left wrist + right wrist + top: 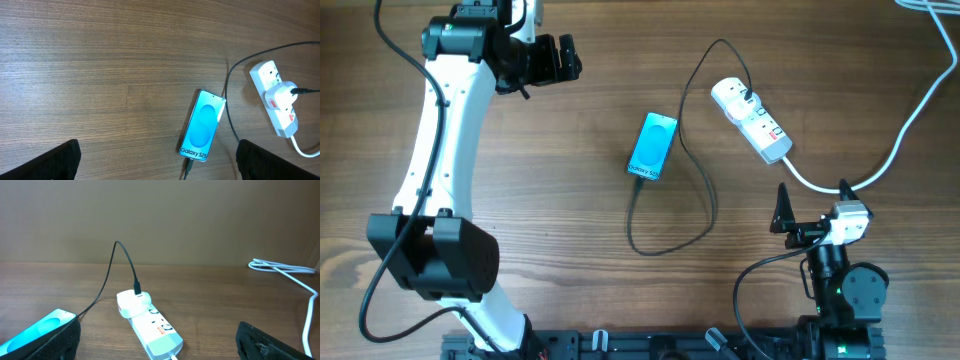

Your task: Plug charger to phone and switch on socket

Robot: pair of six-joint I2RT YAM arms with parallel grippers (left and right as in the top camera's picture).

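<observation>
The phone (652, 146) lies flat mid-table with its cyan screen up; it also shows in the left wrist view (202, 125) and at the right wrist view's left edge (35, 332). The charger's black cable (708, 205) loops from a white adapter (744, 97) on the socket (760, 125) round to the phone's lower end, where its plug tip (188, 167) sits in the port. The socket also shows in both wrist views (277, 117) (157, 330). My left gripper (572, 60) is open and empty at the far left. My right gripper (812, 200) is open and empty, just in front of the socket.
The socket's thick white cord (910, 120) runs to a coil at the table's far right corner and shows in the right wrist view (295, 275). Bare wooden table (570, 200) lies between the left arm and the phone.
</observation>
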